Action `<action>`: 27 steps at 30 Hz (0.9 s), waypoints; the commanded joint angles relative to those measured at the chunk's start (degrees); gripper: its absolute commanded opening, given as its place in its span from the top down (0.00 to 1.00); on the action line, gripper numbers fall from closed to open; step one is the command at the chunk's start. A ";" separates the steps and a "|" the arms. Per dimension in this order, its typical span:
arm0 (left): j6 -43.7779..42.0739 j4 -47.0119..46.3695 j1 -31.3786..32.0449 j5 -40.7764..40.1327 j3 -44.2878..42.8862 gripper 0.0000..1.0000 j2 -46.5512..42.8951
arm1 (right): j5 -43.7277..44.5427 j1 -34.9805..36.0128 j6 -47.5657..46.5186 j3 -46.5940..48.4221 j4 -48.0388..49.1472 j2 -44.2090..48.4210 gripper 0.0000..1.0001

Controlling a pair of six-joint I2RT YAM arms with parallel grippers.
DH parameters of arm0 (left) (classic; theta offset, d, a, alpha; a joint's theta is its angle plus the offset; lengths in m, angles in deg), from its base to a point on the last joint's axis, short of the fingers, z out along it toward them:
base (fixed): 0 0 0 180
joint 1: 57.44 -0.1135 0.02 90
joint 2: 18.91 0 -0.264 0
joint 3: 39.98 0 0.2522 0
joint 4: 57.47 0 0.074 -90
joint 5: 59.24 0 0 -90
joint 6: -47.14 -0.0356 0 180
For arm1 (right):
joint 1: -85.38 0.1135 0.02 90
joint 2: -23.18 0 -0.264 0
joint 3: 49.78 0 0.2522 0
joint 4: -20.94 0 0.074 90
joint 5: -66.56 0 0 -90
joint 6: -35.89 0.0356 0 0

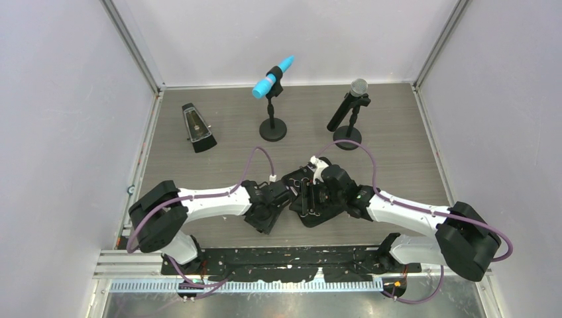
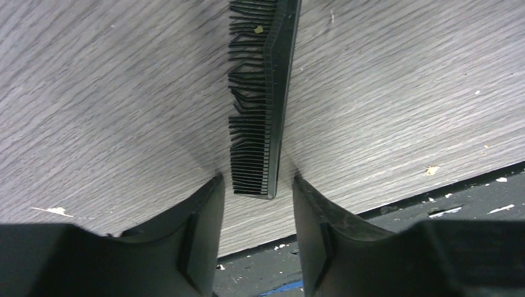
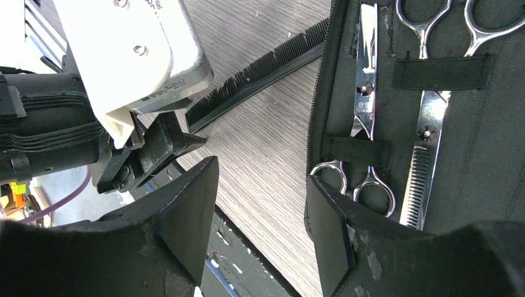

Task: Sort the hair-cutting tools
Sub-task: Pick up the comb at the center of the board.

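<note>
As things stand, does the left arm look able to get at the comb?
Probably yes: the left claw hangs open astride the near end of the comb, with nothing between them.

— What is counted among the tools?
— Two scissors [image 3: 365, 93] [image 3: 430, 117], one comb [image 3: 260, 74] and one case [image 3: 495, 154] are seen.
— And elsewhere?
— Two microphones [image 1: 272, 77] [image 1: 348, 106] and one metronome [image 1: 197, 126] are counted.
</note>
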 commanded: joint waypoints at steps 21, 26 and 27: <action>0.40 -10.03 -12.18 10.50 13.44 0.92 -8.07 | -1.42 3.03 7.33 6.66 10.20 -10.66 0.37; 0.29 -12.31 -14.51 14.87 14.85 0.95 -9.26 | -0.72 3.68 10.87 8.45 11.55 -14.83 0.37; 0.32 -12.72 -14.98 15.51 15.17 0.95 -9.41 | -0.04 3.81 11.29 9.22 10.73 -16.03 0.38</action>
